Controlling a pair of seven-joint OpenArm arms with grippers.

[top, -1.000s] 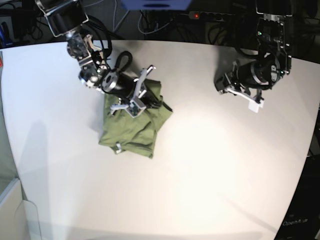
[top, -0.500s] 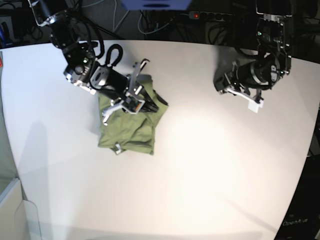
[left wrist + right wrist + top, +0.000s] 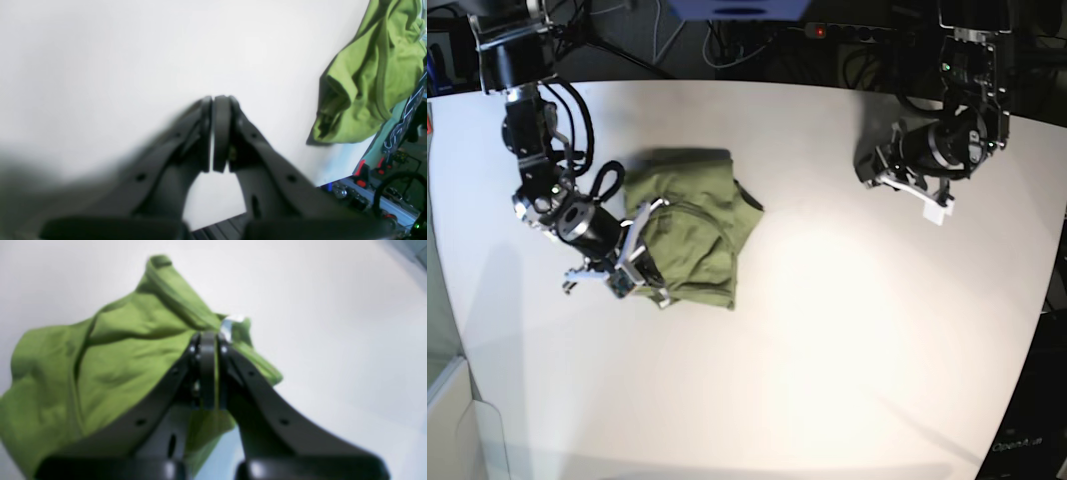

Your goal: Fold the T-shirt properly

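On the white table (image 3: 827,330), the T-shirt (image 3: 689,225) lies roughly folded beside the right gripper (image 3: 632,270), jaws together and empty. Far off, the left gripper (image 3: 937,205) hangs closed; the folding appears nearly complete, with the right arm drawing back.

The T-shirt (image 3: 689,225) is plain olive green, brighter lime in the wrist views, with a small white tag (image 3: 233,320). It lies on a white desk (image 3: 827,330). Both pincers (image 3: 213,133) (image 3: 207,370) are black.
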